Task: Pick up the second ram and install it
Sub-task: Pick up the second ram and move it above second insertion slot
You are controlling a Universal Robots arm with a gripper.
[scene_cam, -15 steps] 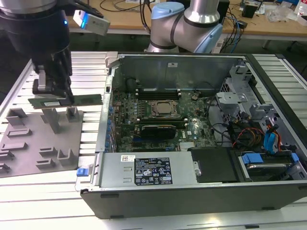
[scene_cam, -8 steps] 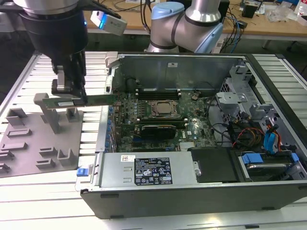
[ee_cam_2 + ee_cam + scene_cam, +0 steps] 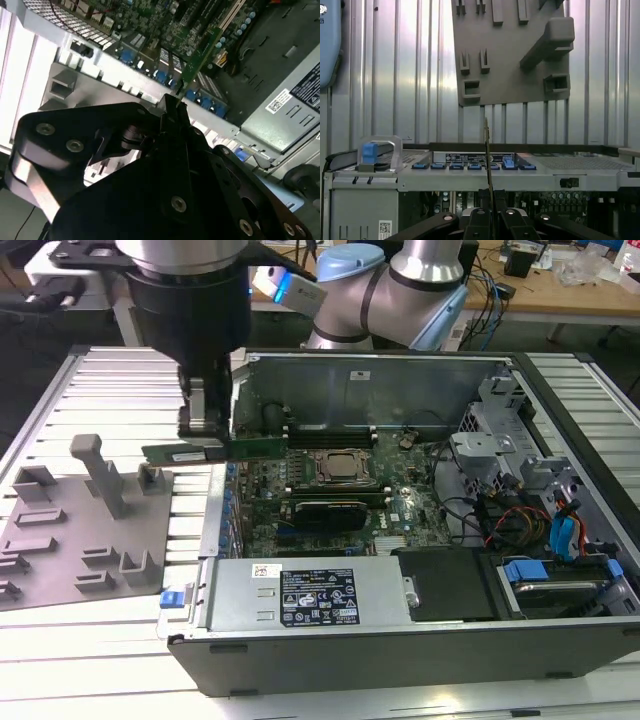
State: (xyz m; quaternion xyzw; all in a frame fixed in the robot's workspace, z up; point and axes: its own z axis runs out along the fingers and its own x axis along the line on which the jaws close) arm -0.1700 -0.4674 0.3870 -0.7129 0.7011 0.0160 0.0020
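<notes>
My gripper [image 3: 204,445] is shut on the second ram [image 3: 258,447], a thin green stick held level and lengthwise. It hangs over the open computer case's wall on the exterior view's left, one end over the motherboard [image 3: 330,490] and the other outside the case. In the second wrist view the ram [image 3: 202,50] sticks out past the gripper [image 3: 172,101] towards the board. In the first wrist view the ram [image 3: 486,145] shows edge-on, rising from between the black fingers [image 3: 479,200]. Long black slots [image 3: 330,428] lie beside the square processor socket [image 3: 340,468].
A grey holder plate [image 3: 80,530] with upright posts lies on the ribbed table at the exterior view's left. The case holds a power supply [image 3: 300,595], drive bays with cables [image 3: 540,510] and a black block [image 3: 325,512] by the socket. The case walls stand up around the board.
</notes>
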